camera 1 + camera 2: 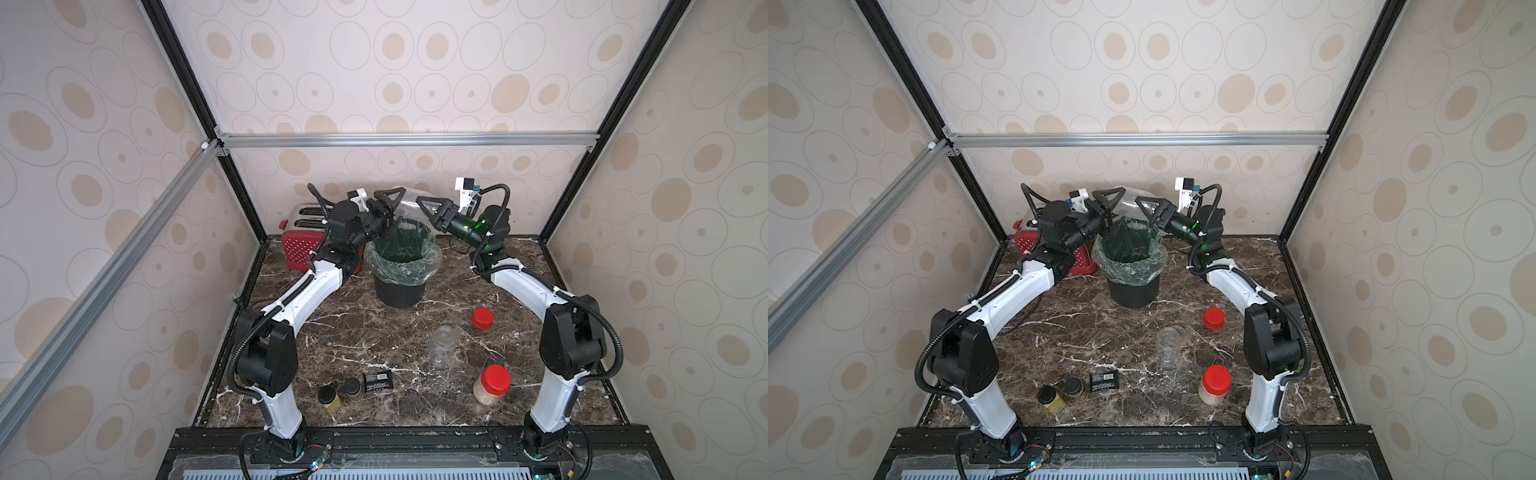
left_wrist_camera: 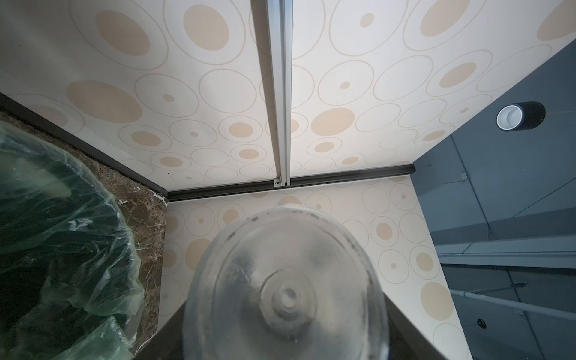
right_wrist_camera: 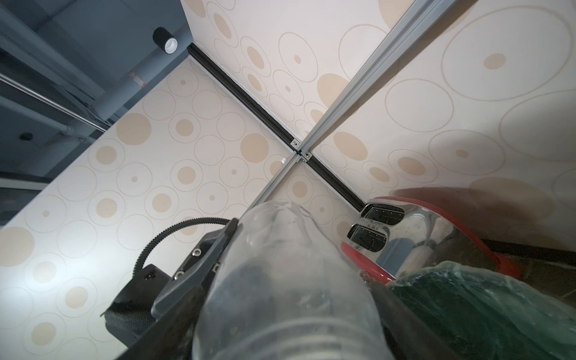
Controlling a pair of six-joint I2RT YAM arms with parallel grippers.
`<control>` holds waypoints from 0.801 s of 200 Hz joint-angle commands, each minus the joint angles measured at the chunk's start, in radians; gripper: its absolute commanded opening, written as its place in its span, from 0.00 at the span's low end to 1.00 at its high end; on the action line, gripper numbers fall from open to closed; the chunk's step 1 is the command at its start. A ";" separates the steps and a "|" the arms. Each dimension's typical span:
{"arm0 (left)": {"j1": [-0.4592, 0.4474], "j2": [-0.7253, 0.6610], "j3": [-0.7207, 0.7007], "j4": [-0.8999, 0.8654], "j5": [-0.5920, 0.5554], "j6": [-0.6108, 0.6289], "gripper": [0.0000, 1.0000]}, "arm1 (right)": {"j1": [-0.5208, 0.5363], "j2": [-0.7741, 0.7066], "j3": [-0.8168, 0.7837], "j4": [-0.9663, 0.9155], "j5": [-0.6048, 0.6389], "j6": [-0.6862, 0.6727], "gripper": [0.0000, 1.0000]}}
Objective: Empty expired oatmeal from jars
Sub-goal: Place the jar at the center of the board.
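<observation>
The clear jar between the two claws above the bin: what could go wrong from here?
1. The jar hangs over the bin between the left gripper and the right gripper; if one lets go before the other grips firmly, it could drop in.
2. The left arm works close beside the red toaster and might bump it.

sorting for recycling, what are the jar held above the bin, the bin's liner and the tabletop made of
Held jar: clear plastic, seemingly; see-through walls, moulded rings on its base. Liner: thin green plastic film, glossy and crinkled. Tabletop: dark brown marble look with white veins; real stone or printed laminate cannot be told.
</observation>
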State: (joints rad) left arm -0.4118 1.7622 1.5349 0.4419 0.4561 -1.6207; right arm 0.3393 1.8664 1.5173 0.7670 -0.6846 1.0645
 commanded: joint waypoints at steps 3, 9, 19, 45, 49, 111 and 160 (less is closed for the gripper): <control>-0.013 0.011 0.057 0.053 0.022 -0.013 0.40 | 0.004 0.013 0.039 0.078 -0.021 0.026 0.73; -0.013 0.012 0.059 0.051 0.022 -0.011 0.40 | 0.004 0.014 0.040 0.084 -0.022 0.029 0.71; -0.014 0.012 0.062 0.048 0.021 -0.006 0.42 | 0.004 0.012 0.041 0.091 -0.026 0.033 0.65; -0.015 0.003 0.064 0.036 0.023 0.026 0.59 | 0.004 0.002 0.034 0.089 -0.029 0.024 0.54; -0.016 0.001 0.062 0.031 0.021 0.032 0.64 | 0.005 -0.003 0.033 0.084 -0.030 0.021 0.53; -0.047 -0.239 -0.083 -0.315 -0.032 0.473 0.99 | -0.054 -0.224 -0.067 -0.375 -0.076 -0.233 0.48; -0.058 -0.342 -0.208 -0.458 -0.074 0.657 0.99 | -0.085 -0.455 -0.107 -0.968 0.173 -0.580 0.50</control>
State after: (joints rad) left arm -0.4690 1.4200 1.3533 0.0765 0.4007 -1.1175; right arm 0.2729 1.4837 1.4261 0.1120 -0.6415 0.6811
